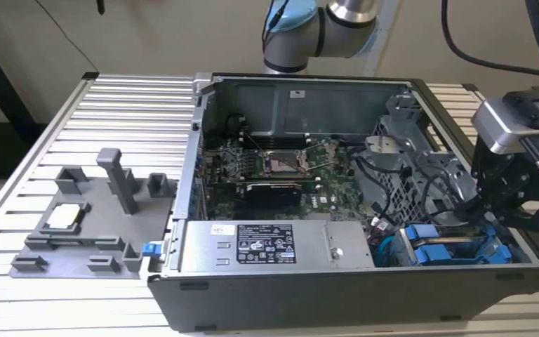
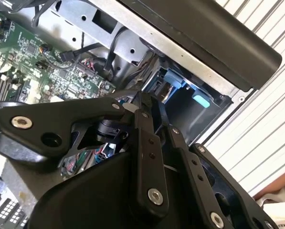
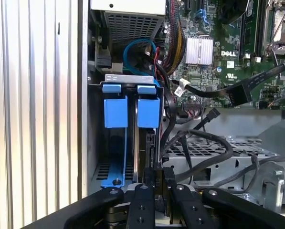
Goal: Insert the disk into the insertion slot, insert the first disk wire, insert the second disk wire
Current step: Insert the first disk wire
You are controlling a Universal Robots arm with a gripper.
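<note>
Our black claw hangs at the lower right of the exterior view, over the drive corner of the open dark-grey computer case. It is nearly clenched and most likely grasping something. The blue-framed disk, a flat drive in a bright blue plastic carrier, sits in the narrow bay of the grey sheet-metal cage. It lies side by side with a second blue carrier. We judge the disk already seated and the wire work under way.

The main risk, as we see it, is the bundle of loose black cables touching the cage just beside the disk. Any sideways drift of the claw could snag a loop and drag a plug askew. A connector pushed in crooked could jam against the drive's edge or nudge the carrier out of its bay.

The exterior view gives us the whole case on the ribbed aluminium table and the grey moulded fixture tray at lower left. The first wrist view looks straight along the bay, showing both blue tabs and the green circuit board beyond.
</note>
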